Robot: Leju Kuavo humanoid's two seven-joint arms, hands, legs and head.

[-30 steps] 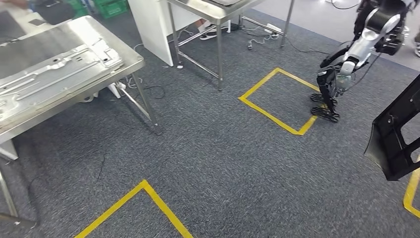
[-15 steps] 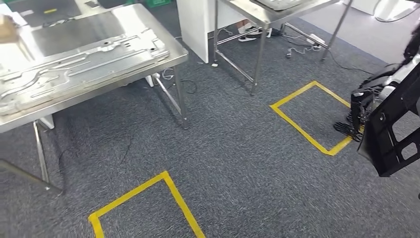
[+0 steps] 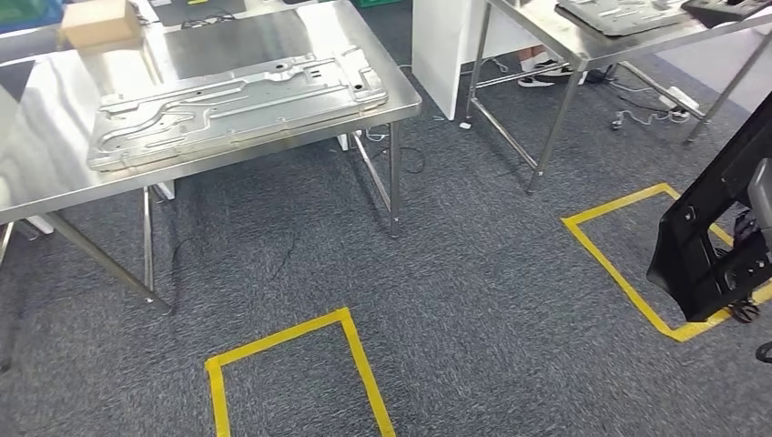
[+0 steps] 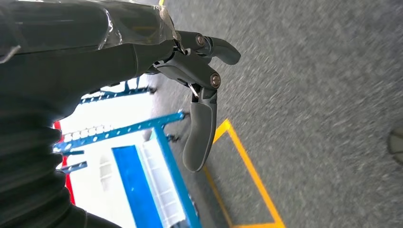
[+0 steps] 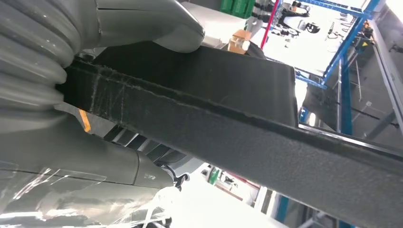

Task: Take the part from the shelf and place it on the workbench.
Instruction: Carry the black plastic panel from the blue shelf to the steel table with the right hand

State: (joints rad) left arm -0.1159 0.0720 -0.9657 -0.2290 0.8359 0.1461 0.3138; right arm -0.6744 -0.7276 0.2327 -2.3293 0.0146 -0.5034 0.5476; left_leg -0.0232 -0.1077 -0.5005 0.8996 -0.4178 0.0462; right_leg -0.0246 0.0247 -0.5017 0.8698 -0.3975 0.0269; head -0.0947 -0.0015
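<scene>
On the grey carpet [image 3: 473,300], yellow tape squares [image 3: 300,364] mark the floor between the robot and a steel workbench [image 3: 55,155], which carries a stamped metal panel [image 3: 237,105] and a cardboard box [image 3: 98,23]. Beyond it stands a second steel table [image 3: 583,41]. Right hand [image 5: 71,118]: thumb and fingers clamped on the black part [image 3: 719,228], carried at the head view's right edge, well apart from the workbench. Left hand [image 4: 190,71]: fingers apart, holding nothing, above carpet near a blue rack [image 4: 157,175].
</scene>
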